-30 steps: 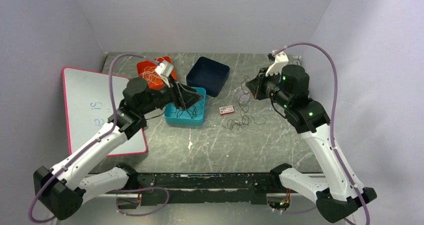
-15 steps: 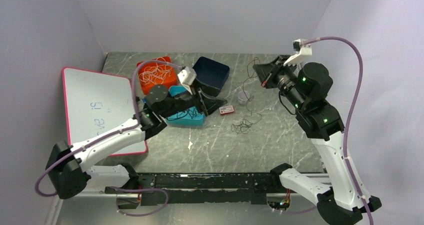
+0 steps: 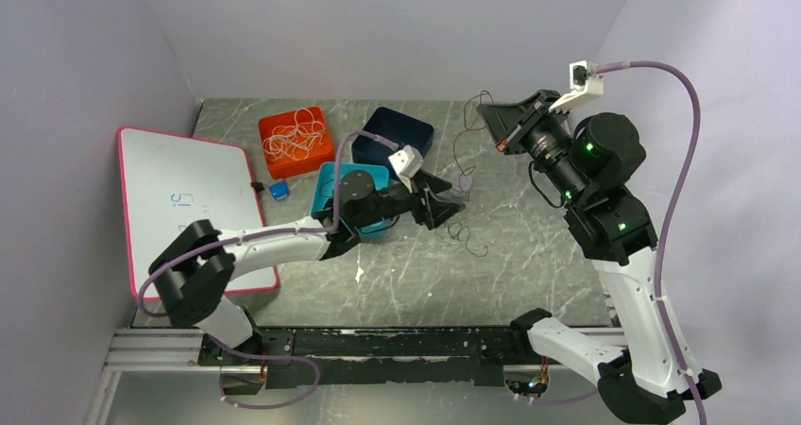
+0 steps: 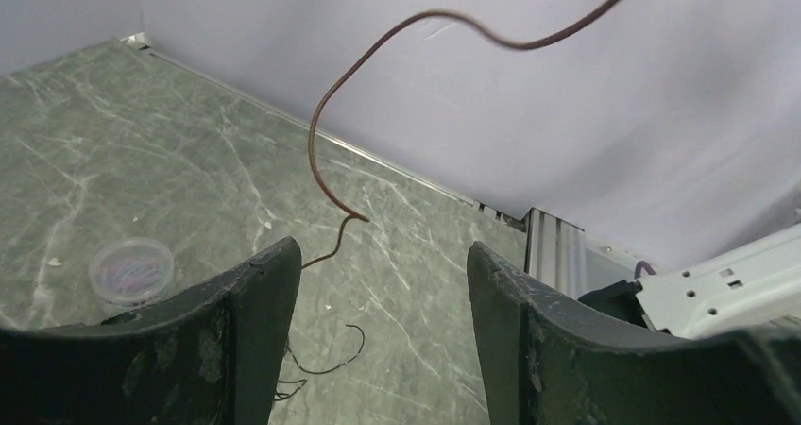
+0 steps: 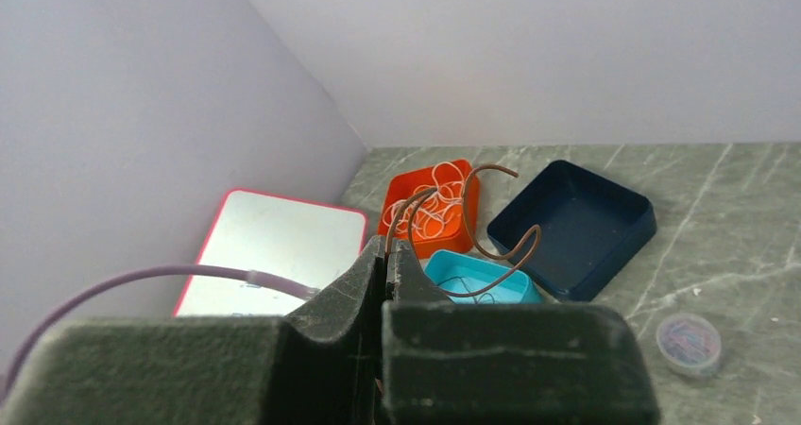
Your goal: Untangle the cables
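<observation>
The left arm reaches forward and low, the left gripper (image 4: 378, 255) spread open. The right arm stands raised, the right gripper (image 5: 387, 250) clamped on a brown cable (image 4: 314, 137).

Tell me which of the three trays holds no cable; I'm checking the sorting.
The dark blue tray: its floor is bare, while the orange tray holds pale loops and the teal tray thin dark wire.

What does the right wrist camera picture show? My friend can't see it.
The right arm's jaws are pinched shut on a thin brown cable that curls up in front. Behind it on the grey table sit an orange tray of white cables, a teal tray, a navy tray, a whiteboard and a small round dish.
</observation>
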Tool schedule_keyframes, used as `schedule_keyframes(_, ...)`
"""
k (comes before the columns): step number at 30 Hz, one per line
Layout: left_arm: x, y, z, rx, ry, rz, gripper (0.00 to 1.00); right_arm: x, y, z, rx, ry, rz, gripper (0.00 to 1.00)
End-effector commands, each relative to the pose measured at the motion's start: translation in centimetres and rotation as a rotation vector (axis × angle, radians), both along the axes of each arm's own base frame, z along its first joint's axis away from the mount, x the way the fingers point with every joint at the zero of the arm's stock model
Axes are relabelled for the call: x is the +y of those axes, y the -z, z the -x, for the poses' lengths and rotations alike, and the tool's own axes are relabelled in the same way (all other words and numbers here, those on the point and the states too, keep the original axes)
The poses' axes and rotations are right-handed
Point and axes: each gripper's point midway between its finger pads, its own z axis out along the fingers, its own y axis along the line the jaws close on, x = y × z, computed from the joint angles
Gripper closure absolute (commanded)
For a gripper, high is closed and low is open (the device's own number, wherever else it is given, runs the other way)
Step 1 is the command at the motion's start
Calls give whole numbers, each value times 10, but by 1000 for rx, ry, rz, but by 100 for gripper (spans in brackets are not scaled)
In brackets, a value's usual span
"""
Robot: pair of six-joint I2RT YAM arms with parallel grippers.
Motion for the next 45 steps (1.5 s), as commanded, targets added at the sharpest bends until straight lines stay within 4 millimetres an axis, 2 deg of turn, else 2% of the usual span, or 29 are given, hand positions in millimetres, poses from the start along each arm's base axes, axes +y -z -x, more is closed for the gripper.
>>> schedule_keyframes(1, -17, -32, -8, -92, -22, 100, 30, 4, -24, 7, -47, -35, -56, 100)
schedule_keyframes(6, -37, -18, -14, -65, 3, 110, 30, 8, -29, 10, -52, -63, -77, 100)
schedule_keyframes(9, -55, -8, -8, -17, 49, 121, 32, 10, -32, 10, -57, -74, -97, 100)
schedule_keyframes(12, -72, 16, -2, 10, 77, 75, 35, 9, -45, 15, -91, -81, -126, 100)
schedule_keyframes(16, -76, 59, 10, 85, 105, 31, 42, 1, -77, 27, -170, -69, -162, 100)
schedule_keyframes(22, -63, 112, 26, 181, 111, -40, 57, -14, -127, 47, -303, -41, -207, 100)
schedule_keyframes(27, -54, 148, 35, 239, 102, -93, 59, -24, -173, 64, -421, -37, -243, 100)
schedule_keyframes(31, -52, 168, 39, 264, 94, -127, 59, -30, -207, 78, -510, -38, -267, 100)
schedule_keyframes(34, -48, 176, 40, 278, 84, -136, 59, -35, -223, 85, -556, -28, -267, 100)
schedule_keyframes(38, -42, 179, 41, 285, 70, -145, 58, -40, -231, 83, -579, 8, -254, 100)
schedule_keyframes(42, -32, 158, 40, 268, 39, -126, 54, -33, -218, 66, -534, 16, -209, 100)
schedule_keyframes(45, -18, 133, 36, 237, -12, -114, 52, -26, -203, 54, -492, 11, -177, 100)
